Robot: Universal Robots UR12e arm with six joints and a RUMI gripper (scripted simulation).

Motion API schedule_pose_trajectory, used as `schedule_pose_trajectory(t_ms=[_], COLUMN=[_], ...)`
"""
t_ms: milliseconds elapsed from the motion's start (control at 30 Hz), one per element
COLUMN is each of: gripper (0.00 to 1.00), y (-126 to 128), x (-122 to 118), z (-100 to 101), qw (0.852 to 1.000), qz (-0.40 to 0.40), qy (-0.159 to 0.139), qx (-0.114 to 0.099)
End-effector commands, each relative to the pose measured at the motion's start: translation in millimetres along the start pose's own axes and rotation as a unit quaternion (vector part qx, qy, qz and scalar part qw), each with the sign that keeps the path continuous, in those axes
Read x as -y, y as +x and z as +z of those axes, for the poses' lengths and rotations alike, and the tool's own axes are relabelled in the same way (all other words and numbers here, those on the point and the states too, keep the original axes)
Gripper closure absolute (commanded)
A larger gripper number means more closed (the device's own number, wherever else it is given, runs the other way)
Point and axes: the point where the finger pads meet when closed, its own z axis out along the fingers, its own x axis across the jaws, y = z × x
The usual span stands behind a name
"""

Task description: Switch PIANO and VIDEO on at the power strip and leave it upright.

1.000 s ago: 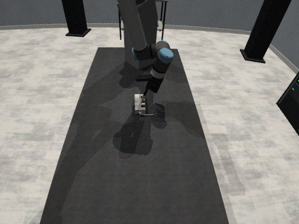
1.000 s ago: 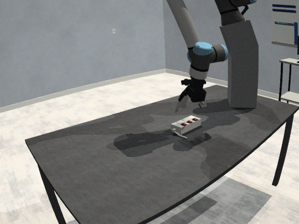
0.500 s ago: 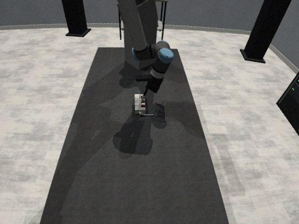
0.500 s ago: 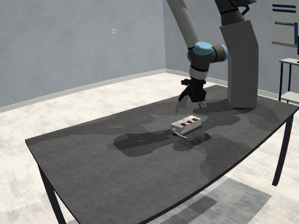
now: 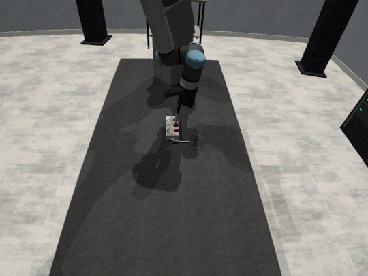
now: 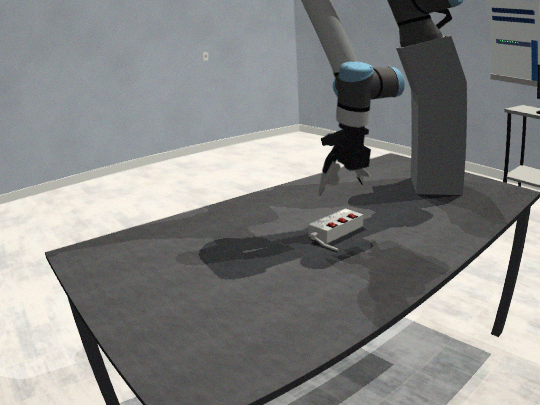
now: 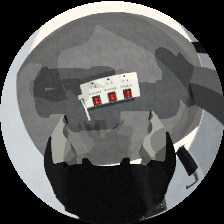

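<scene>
So, from where I stand:

Strip: white power strip (image 6: pixel 336 224), small rectangular block, lying flat on the dark grey table (image 6: pixel 150 293), roughly mid-width and nearer the arm's end.
Face: switch side up, so it sits the right way up.
Switches: three red rockers (image 7: pixel 112 96) in one row along the top face, evenly spaced; the row also shows from the side view (image 6: pixel 342 219).
Labels: small print above each rocker in the wrist view, too blurred to read, so I can't say which is PIANO or VIDEO.
Switch state: cannot tell on or off from any view.
Cable: short pale grey stub (image 6: pixel 323 243) leaves one end of the strip and lies on the table, bent off to the side; also seen from above (image 5: pixel 180 141).
Gripper: black two-jaw gripper (image 6: pixel 344 175) hangs above the table, pointing down, just behind the strip's far end and not touching it.
Jaws: spread fully apart, nothing between them.
Fingers: pale fingertips (image 6: pixel 325 179) well above the table top.
Wrist view: strip sits ahead of the spread jaws, slightly tilted in frame.
Arm: grey arm (image 6: pixel 320 18) with blue joint caps comes down from a grey pedestal (image 6: pixel 440 118) at the table's far end.
</scene>
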Motion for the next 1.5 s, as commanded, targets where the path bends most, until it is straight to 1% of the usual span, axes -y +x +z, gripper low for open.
schedule_pose_trajectory(t_ms=[0,33,67,133,1000,1267,1333,1467], gripper=[0.0,0.0,0.0,0.0,0.0,0.0,0.0,0.0], y=[3.4,3.4,3.9,4.3,3.9,0.6,0.6,-2.4], x=[4.6,4.6,4.9,5.1,5.2,5.7,5.7,5.9], z=[-30.4,-30.4,-34.6,-38.3,-37.9,-33.6,-33.6,-29.6], qw=[0.996,0.996,0.995,0.994,0.993,0.988,0.988,0.981], qz=[-0.059,-0.059,-0.066,-0.072,-0.079,-0.128,-0.128,-0.173], qy=[-0.07,-0.07,-0.078,-0.085,-0.085,-0.085,-0.085,-0.084], qx=[0.004,0.004,0.006,0.008,0.008,0.012,0.012,0.016])
